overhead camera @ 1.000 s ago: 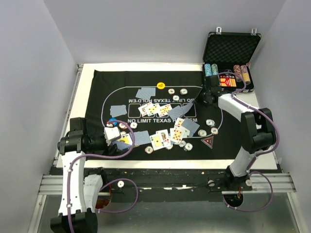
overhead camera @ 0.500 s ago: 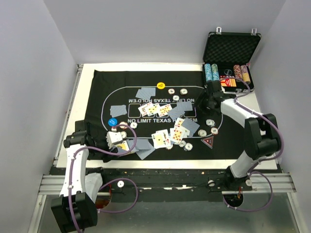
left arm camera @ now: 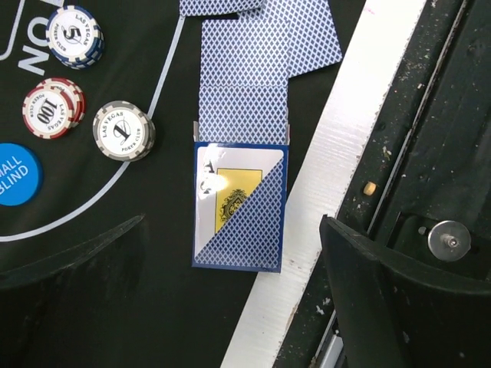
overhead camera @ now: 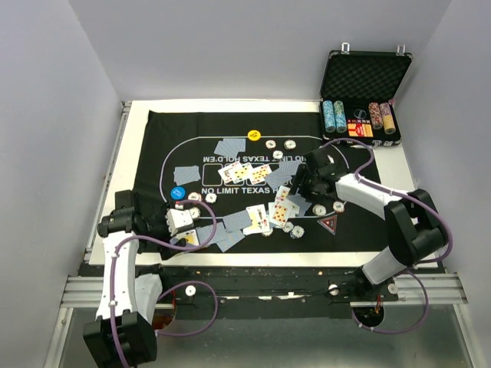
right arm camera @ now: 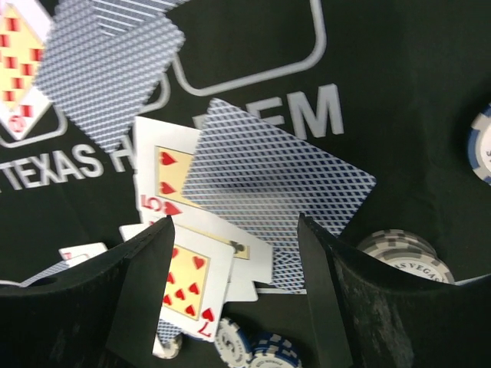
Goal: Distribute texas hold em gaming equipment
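Right gripper (right arm camera: 234, 230) has swung from the case (overhead camera: 367, 77) to over the playing cards (right arm camera: 276, 176), wide and empty (left gripper (left arm camera: 232, 218) too).

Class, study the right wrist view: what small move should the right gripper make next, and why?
Probably lower the right gripper straight down onto the face-down blue-backed card. Its jaws stand open with nothing gripped. The card lies between the fingers, partly covering the five of hearts, so it looks like the top card and the one to take.
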You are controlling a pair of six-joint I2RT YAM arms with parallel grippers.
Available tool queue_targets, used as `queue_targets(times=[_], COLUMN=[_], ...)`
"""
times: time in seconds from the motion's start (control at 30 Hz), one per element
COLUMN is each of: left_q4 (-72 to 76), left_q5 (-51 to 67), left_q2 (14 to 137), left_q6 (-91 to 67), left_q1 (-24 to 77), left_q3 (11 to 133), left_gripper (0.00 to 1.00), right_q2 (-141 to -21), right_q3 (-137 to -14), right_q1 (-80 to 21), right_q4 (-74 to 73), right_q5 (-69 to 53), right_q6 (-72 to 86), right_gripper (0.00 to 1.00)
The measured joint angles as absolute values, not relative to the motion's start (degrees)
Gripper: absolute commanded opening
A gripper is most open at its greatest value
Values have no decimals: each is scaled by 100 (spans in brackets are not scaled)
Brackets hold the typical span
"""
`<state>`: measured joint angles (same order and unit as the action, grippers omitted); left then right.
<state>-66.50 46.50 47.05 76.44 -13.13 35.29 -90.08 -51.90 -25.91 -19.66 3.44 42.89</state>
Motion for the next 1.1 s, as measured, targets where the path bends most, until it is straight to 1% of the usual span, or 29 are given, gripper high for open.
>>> queue_targets(times=[0.2, 0.3, 0.43, 0.53, 0.9, 1.1], left_q4=[-7179, -7360, -7360, -7360, -7325, -7323], left_q5=[4744, 5022, 5387, 5590, 5867, 5902], left_q2=[4200, 4023, 4136, 4235, 3972, 3913], left_q6=[7846, 7754, 7485, 7317, 6893, 6827], left_q1=[-1313, -1317, -1317, -1317, -1317, -1317], left_q3=[3787, 4198, 4700, 4860, 4805, 4755], left_gripper=[99, 99, 99, 99, 99, 99], right_q2=[-9120, -9170, -9341, -9504, -10178, -10350], right_q3=[-4976, -4984, -5120, -5260, -6020, -6322], right_q1=[-2674, -2888, -3210, -3437, -4440, -4840], right_q4=[-1898, -1798, -1651, -1540, -1485, -1778], right_q5=[427, 480, 532, 563, 637, 644], right_q6=[4388, 4440, 4545, 4619, 4842, 4901], right_gripper=[72, 72, 72, 72, 70, 70])
